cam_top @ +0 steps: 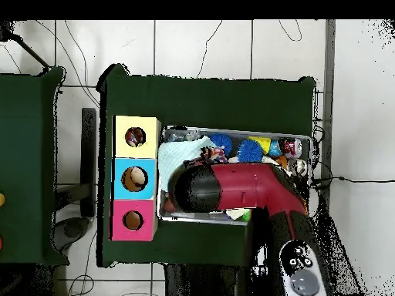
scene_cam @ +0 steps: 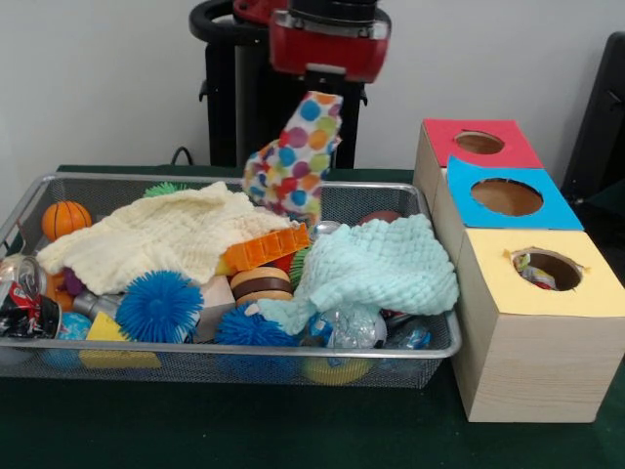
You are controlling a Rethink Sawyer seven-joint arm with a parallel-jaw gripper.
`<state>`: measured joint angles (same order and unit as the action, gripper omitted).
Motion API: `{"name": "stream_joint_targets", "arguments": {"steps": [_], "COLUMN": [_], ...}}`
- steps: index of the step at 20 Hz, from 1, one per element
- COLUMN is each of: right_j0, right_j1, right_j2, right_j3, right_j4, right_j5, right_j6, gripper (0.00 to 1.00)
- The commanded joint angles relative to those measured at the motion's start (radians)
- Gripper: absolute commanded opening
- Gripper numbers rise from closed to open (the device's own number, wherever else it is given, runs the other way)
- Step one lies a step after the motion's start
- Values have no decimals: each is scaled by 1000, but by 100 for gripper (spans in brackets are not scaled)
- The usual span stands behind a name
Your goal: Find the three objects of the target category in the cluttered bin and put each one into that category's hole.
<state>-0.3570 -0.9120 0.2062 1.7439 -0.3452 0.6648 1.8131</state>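
A white cloth with multicoloured polka dots (scene_cam: 293, 161) hangs in the air above the back of the wire-mesh bin (scene_cam: 244, 354). Its top corner is held in my gripper (scene_cam: 323, 90), which is shut on it under the red arm head. The yellow-topped box's hole (scene_cam: 547, 269) is at the front right, with something colourful showing inside it. In the overhead view the red arm (cam_top: 231, 193) covers the gripper and most of the bin (cam_top: 231, 131); the yellow hole (cam_top: 135, 137) lies to the bin's left. No other polka-dot cloth shows in the bin.
The bin holds a pale yellow knitted cloth (scene_cam: 161, 234), a mint-green knitted cloth (scene_cam: 376, 264), blue spiky balls (scene_cam: 158, 306), an orange ball (scene_cam: 65, 219), an orange block (scene_cam: 264, 249) and a can (scene_cam: 20, 288). The blue hole (scene_cam: 506, 196) and red hole (scene_cam: 479, 143) lie behind the yellow one.
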Motion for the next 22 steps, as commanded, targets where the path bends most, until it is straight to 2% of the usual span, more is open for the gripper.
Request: {"name": "stream_joint_targets", "arguments": {"steps": [1, 6, 9, 12, 16, 22], "right_j0": [107, 159, 165, 174, 170, 200], "right_j1": [-37, -94, -130, -109, -18, 46], "right_j2": [-37, -49, -42, -32, -6, -33], "right_j3": [67, 99, 105, 106, 92, 50], "right_j4": [92, 143, 190, 225, 257, 270], "right_j5": [-9, 21, 48, -19, -126, -172], "right_j6": [276, 251, 214, 227, 222, 233], "gripper": [0, 0, 0, 0, 0, 0]}}
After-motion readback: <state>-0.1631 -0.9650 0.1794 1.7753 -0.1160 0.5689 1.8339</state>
